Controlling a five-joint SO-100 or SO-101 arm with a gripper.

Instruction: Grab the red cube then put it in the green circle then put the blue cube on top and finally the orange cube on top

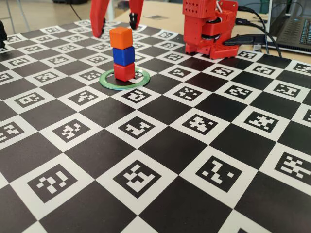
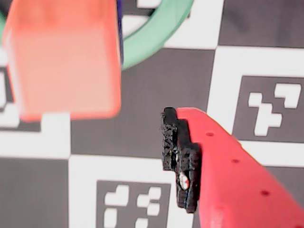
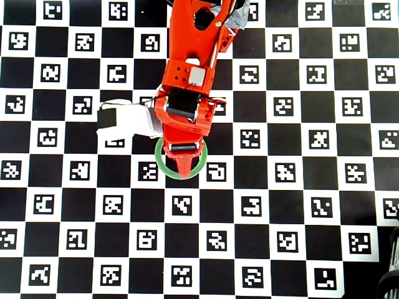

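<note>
In the fixed view the red cube [image 1: 124,72] sits inside the green circle [image 1: 125,79]. The blue cube [image 1: 123,55] is stacked on it and the orange cube [image 1: 120,37] is on top. My gripper [image 1: 118,24] hangs open just above and behind the stack, its red fingers spread to either side and holding nothing. The wrist view shows the orange cube [image 2: 64,57] large and blurred, a sliver of the blue cube [image 2: 121,42], part of the green circle [image 2: 154,31] and one black-padded finger [image 2: 179,156]. In the overhead view the arm hides the cubes; only the green circle [image 3: 159,163] shows.
The table is a black-and-white marker checkerboard [image 1: 160,160]. The arm's red base [image 1: 209,26] stands at the back right, with cables and a laptop [image 1: 296,29] beyond it. A white camera block [image 3: 121,121] sticks out from the wrist.
</note>
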